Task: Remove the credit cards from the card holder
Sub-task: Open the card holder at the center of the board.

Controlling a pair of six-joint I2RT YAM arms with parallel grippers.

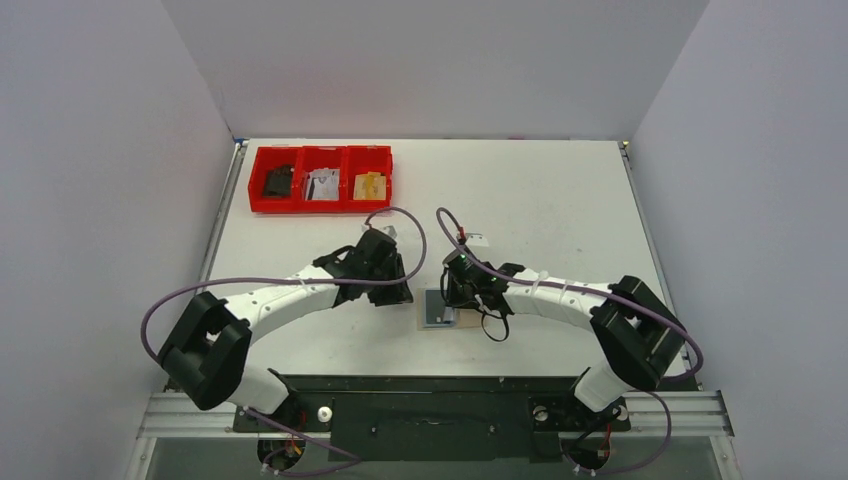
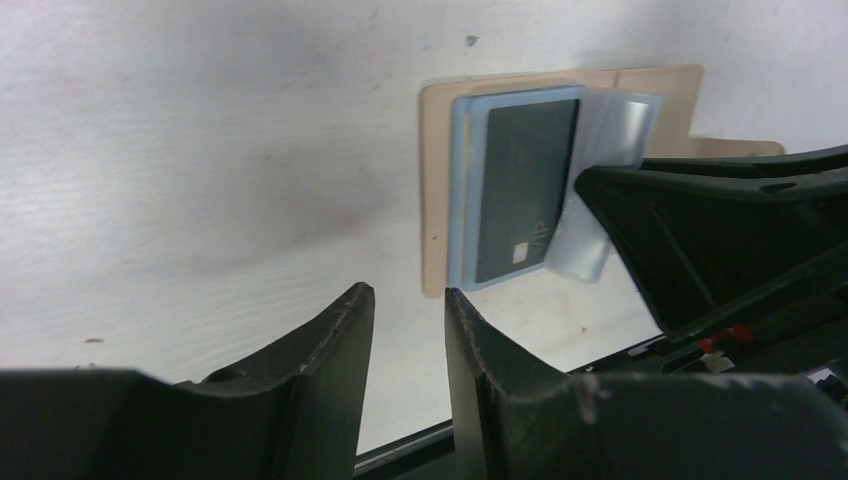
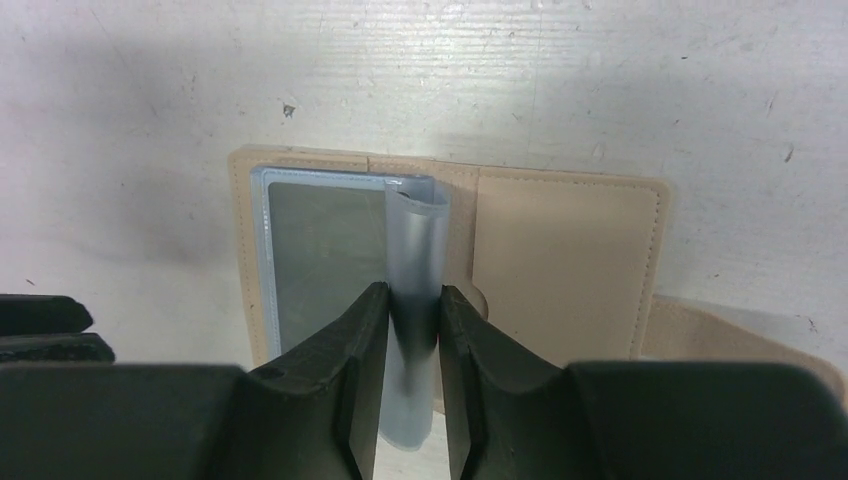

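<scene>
The tan card holder (image 3: 560, 260) lies open and flat on the white table, between the two arms in the top view (image 1: 432, 322). On its left half rest the credit cards: a dark card (image 2: 525, 190) in a pale blue-grey stack (image 3: 320, 260) of plastic sleeves. My right gripper (image 3: 413, 295) is shut on one clear plastic sleeve of the holder, which stands on edge and curls at the top, lifted off the stack. My left gripper (image 2: 410, 295) hovers just beside the holder's near corner, its jaws a little apart with nothing between them. The right gripper's black fingers (image 2: 700, 230) show at the right of the left wrist view.
A red three-compartment tray (image 1: 320, 205) sits at the back left with small items in each bin. A small white piece (image 1: 478, 240) is part of the right gripper. The table's near edge (image 2: 400, 445) runs just behind the left fingers.
</scene>
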